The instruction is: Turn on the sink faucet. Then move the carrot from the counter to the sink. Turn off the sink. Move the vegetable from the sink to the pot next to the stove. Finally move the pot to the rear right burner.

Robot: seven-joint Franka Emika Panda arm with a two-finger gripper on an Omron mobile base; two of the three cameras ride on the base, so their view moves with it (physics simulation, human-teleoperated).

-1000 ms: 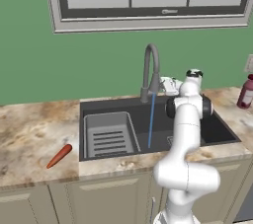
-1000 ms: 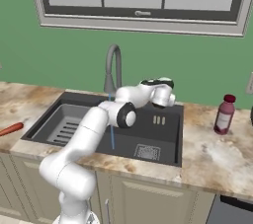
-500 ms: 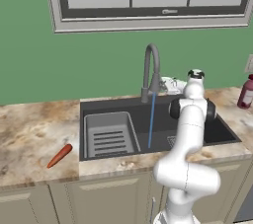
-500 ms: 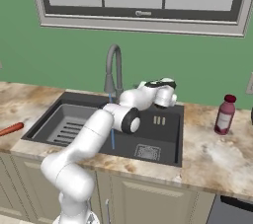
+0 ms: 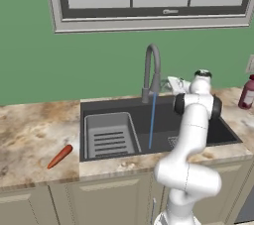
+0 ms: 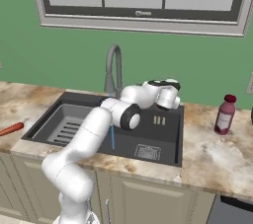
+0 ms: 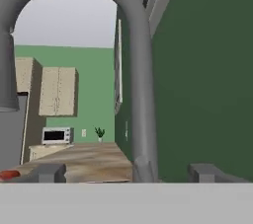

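While its jaws stand spread and empty, the claw [image 7: 126,173] hangs at the faucet [image 5: 151,70], where water runs into the sink [image 5: 208,135]. Next, I reckon, it should lift clear of the arched spout before swinging left. The carrot [image 5: 60,156] lies on the bench [image 5: 30,135], near the front edge, open room around it.

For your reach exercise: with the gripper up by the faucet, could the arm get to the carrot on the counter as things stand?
Probably yes: the carrot lies alone on open counter left of the sink; the open gripper must swing across the basin.
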